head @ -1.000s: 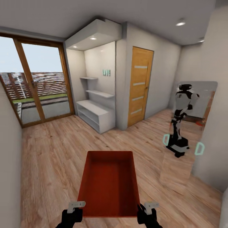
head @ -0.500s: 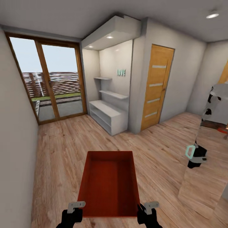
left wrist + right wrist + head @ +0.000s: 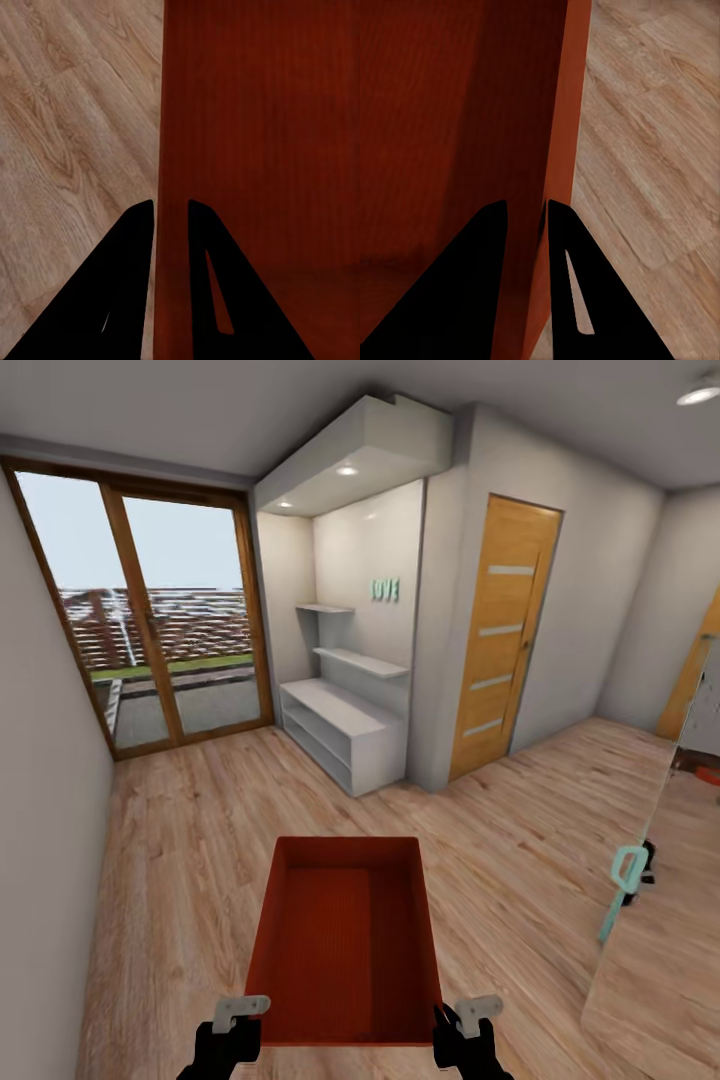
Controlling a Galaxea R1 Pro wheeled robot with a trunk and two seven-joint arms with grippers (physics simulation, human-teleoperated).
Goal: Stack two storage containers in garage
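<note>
An orange-red storage container (image 3: 345, 940), lidless with low walls, hangs level in front of me over the light wood plank flooring. My left gripper (image 3: 232, 1025) is shut on its left wall near the near corner, and my right gripper (image 3: 462, 1025) is shut on its right wall. In the left wrist view the fingers of the left gripper (image 3: 171, 206) straddle the wall of the container (image 3: 262, 135). The right wrist view shows the right gripper (image 3: 526, 204) pinching the other wall of the container (image 3: 450, 112) the same way. The garage is out of view.
Wood-framed glass doors (image 3: 150, 630) stand at the far left. A white shelving niche (image 3: 340, 730) and a closed wooden door (image 3: 505, 640) are ahead. A tall mirror (image 3: 660, 940) leans at the right and a pale wall (image 3: 50, 860) runs along the left.
The whole picture has slid to the right, so the camera has turned left; my reflection in the mirror has almost left the frame. The container sits unchanged between both grippers.
</note>
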